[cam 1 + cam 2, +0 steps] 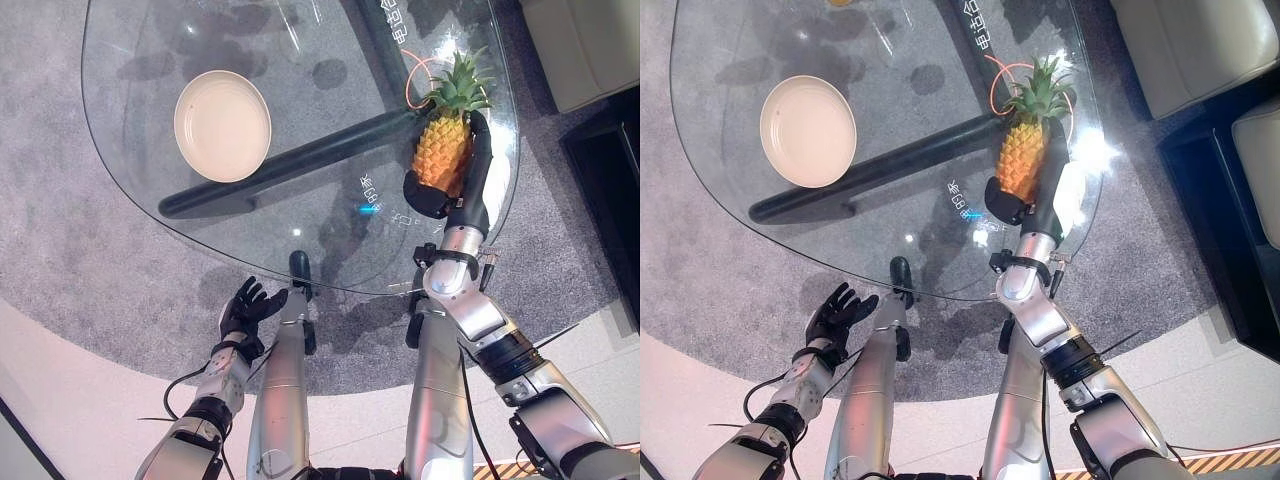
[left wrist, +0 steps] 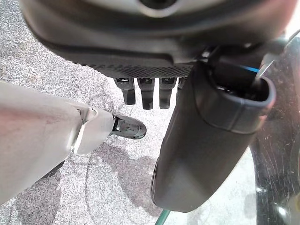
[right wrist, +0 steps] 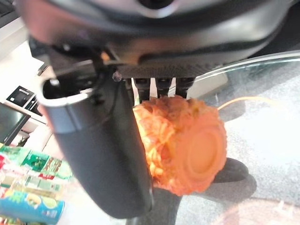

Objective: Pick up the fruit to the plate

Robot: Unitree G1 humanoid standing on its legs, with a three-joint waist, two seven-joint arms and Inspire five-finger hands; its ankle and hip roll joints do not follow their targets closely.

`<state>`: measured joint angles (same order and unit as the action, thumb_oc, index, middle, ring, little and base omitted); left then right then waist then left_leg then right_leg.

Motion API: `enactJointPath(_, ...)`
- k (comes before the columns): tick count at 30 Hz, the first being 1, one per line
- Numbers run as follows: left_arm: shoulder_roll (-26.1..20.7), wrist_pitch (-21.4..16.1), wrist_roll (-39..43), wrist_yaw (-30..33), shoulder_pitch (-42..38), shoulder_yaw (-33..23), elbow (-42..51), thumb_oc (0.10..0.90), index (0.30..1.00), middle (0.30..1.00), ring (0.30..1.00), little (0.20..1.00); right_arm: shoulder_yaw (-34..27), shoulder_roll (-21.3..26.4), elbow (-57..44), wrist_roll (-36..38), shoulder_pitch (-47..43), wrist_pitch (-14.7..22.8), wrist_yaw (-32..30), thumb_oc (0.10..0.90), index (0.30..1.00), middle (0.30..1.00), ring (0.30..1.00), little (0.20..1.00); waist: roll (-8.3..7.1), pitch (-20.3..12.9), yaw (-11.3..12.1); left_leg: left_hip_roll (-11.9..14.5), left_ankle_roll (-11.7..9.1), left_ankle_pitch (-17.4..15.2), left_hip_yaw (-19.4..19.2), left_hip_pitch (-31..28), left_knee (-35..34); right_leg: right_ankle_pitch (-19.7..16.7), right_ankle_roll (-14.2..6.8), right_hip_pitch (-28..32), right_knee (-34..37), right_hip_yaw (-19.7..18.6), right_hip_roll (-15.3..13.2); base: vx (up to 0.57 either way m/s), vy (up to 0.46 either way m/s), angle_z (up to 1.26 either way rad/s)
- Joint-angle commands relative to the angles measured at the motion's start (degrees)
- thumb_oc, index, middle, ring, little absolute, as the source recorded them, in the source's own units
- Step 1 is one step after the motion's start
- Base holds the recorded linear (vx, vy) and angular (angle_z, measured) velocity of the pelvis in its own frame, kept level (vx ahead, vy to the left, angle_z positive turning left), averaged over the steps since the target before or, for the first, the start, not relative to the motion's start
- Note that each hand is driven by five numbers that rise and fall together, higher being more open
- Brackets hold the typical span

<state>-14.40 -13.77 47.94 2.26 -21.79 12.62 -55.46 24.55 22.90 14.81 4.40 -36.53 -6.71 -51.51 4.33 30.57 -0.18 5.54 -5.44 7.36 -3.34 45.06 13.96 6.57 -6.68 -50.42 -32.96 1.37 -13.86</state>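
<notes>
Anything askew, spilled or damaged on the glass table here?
Nothing stands out. The pineapple is intact between the right hand's open fingers and thumb near the table's right edge, the plate sits flat and bare, and the left hand hangs open below the table's edge.

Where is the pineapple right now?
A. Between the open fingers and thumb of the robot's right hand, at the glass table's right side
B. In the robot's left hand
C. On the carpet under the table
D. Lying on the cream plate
A: the right hand is open around the pineapple over the glass table, well away from the bare plate.
</notes>
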Motion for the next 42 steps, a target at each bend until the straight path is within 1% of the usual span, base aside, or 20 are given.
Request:
enactJointPath(1, -1.89, -1.04, -1.12, 1.47, 2.76, -0.25, -0.99, 0.800, 0.900, 0.900, 0.900, 0.900, -3.05, 0.77, 1.22, 2.14, 2.80, 2.59, -4.01, 0.800, 0.900, 0.900, 0.900, 0.900, 1.65, -0.78, 0.11, -0.82, 1.50, -5.03, 1.06, 2.22, 6.73, -5.23, 1.73, -0.68, 4.84, 3.13, 1.52, 0.00, 0.000, 0.00)
enactJointPath(4, -1.72, -1.00, -1.17, 1.72, 2.67, -0.15, -0.96, 0.800, 0.900, 0.900, 0.900, 0.900, -3.44, 0.69, 1.38, 1.24, 2.75, 4.23, -5.09, 0.800, 0.900, 0.900, 0.900, 0.900, 1.66, -0.78, 0.07, -0.76, 1.47, -5.06, 1.07, 2.19, 6.74, -5.24, 1.68, -0.63, 4.86, 3.17, 1.48, 0.00, 0.000, 0.00)
enactJointPath(5, -1.55, -1.13, -1.13, 1.92, 2.78, -0.02, -0.78, 0.800, 0.900, 0.900, 0.900, 0.900, -3.94, 0.61, 0.86, -0.74, 2.98, 6.21, -6.20, 0.800, 0.900, 0.900, 0.900, 0.900, 1.73, -0.78, 0.01, -0.88, 1.53, -5.05, 1.12, 2.23, 6.67, -5.30, 1.67, -0.69, 4.98, 3.15, 1.53, 0.00, 0.000, 0.00)
enactJointPath(6, -1.52, -1.17, -1.06, 1.95, 2.81, 0.02, -0.73, 0.800, 0.900, 0.900, 0.900, 0.900, -4.05, 0.60, 0.69, -1.52, 3.01, 6.79, -6.78, 0.800, 0.900, 0.900, 0.900, 0.900, 1.75, -0.78, -0.01, -0.91, 1.53, -5.06, 1.14, 2.25, 6.66, -5.31, 1.66, -0.72, 4.99, 3.14, 1.54, 0.00, 0.000, 0.00)
enactJointPath(7, -1.32, -1.34, -0.89, 2.12, 3.04, 0.23, -0.46, 0.800, 0.900, 0.900, 0.900, 0.900, -4.80, 0.36, -0.26, -4.39, 3.27, 8.66, -8.16, 0.800, 0.900, 0.900, 0.900, 0.900, 1.94, -0.78, -0.15, -1.00, 1.54, -5.13, 1.20, 2.31, 6.70, -5.24, 1.57, -0.90, 4.86, 2.91, 1.62, 0.00, 0.000, 0.00)
enactJointPath(10, -1.12, -1.39, -0.65, 2.15, 3.06, 0.35, -0.41, 0.800, 0.900, 0.900, 0.900, 0.900, -5.12, 0.34, -1.02, -6.18, 3.27, 9.72, -9.10, 0.800, 0.900, 0.900, 0.900, 0.900, 2.12, -0.78, -0.25, -1.06, 1.56, -5.08, 1.20, 2.41, 6.68, -5.25, 1.56, -1.07, 4.85, 2.69, 1.66, 0.00, 0.011, 0.00)
enactJointPath(11, -0.83, -1.45, -0.64, 2.23, 3.12, 0.39, -0.40, 0.800, 0.900, 0.900, 0.900, 0.900, -5.30, 0.49, -1.45, -7.96, 3.35, 10.88, -9.93, 0.800, 0.900, 0.900, 0.900, 0.900, 2.26, -0.78, -0.35, -1.14, 1.59, -5.11, 1.15, 2.35, 6.65, -5.24, 1.55, -1.12, 4.88, 2.57, 1.65, 0.00, 0.039, 0.00)
enactJointPath(15, -0.64, -1.72, -0.08, 1.98, 3.43, 0.47, -0.37, 0.800, 0.900, 0.900, 0.900, 0.900, -5.50, 0.68, -3.34, -12.06, 3.89, 13.47, -12.13, 0.800, 0.900, 0.900, 0.900, 0.900, 2.50, -0.78, -0.60, -1.18, 1.59, -5.12, 0.98, 2.19, 6.38, -5.28, 1.46, -1.04, 5.22, 2.46, 1.54, 0.00, 0.025, 0.00)
enactJointPath(23, -0.29, -2.15, 0.54, 1.54, 3.32, 0.64, -0.87, 0.800, 0.900, 0.900, 0.900, 0.900, -5.81, 0.84, -3.51, -12.08, 4.42, 15.42, -14.35, 0.800, 0.900, 0.900, 0.900, 0.900, 2.72, -0.78, -0.91, -1.17, 1.51, -5.10, 0.73, 2.03, 6.20, -5.35, 1.48, -0.89, 5.69, 2.26, 1.35, 0.00, 0.000, 0.00)
enactJointPath(27, -0.42, -2.37, 0.81, 1.18, 3.16, 0.75, -1.41, 0.800, 0.900, 0.900, 0.900, 0.900, -5.80, 0.82, -2.16, -9.71, 4.30, 15.18, -13.84, 0.800, 0.900, 0.900, 0.900, 0.900, 2.74, -0.78, -0.89, -1.11, 1.44, -5.12, 0.64, 2.09, 6.23, -5.37, 1.46, -0.90, 5.78, 2.29, 1.26, 0.00, 0.000, 0.00)
enactJointPath(32, -0.77, -2.28, 0.84, 0.96, 2.83, 0.68, -1.50, 0.800, 0.900, 0.900, 0.900, 0.900, -5.18, 0.56, 0.33, -2.81, 4.77, 14.09, -10.00, 0.800, 0.900, 0.900, 0.900, 0.900, 2.54, -0.78, -0.77, -1.04, 1.36, -5.04, 0.57, 2.29, 6.18, -5.38, 1.61, -0.86, 6.00, 2.59, 1.19, 0.00, 0.000, 0.00)
enactJointPath(38, -0.88, -1.91, 0.49, 1.79, 2.71, 0.97, -0.92, 0.800, 0.900, 0.900, 0.900, 0.900, -4.18, -0.65, 1.07, 2.37, 5.09, 12.65, -7.34, 0.800, 0.900, 0.900, 0.900, 0.900, 2.23, -0.78, -0.55, -1.14, 1.39, -4.96, 0.65, 2.38, 6.07, -5.37, 1.75, -0.81, 6.02, 2.90, 1.44, 0.00, 0.000, 0.00)
enactJointPath(40, -0.99, -1.77, 0.58, 1.85, 2.57, 1.03, -0.87, 0.800, 0.900, 0.900, 0.900, 0.900, -4.04, -0.99, 2.06, 6.64, 5.15, 13.02, -5.79, 0.800, 0.900, 0.900, 0.900, 0.900, 2.19, -0.78, -0.51, -1.13, 1.39, -4.90, 0.64, 2.45, 6.11, -5.32, 1.85, -0.87, 5.91, 2.91, 1.54, 0.00, 0.000, 0.00)
enactJointPath(42, -0.96, -1.88, 0.50, 1.68, 2.54, 1.09, -1.01, 0.800, 0.900, 0.900, 0.900, 0.900, -4.00, -1.40, 2.81, 8.48, 5.11, 13.34, -4.96, 0.800, 0.900, 0.900, 0.900, 0.900, 2.19, -0.78, -0.46, -1.13, 1.42, -4.91, 0.60, 2.42, 6.11, -5.28, 1.96, -0.82, 5.93, 2.98, 1.54, 0.00, 0.000, 0.00)
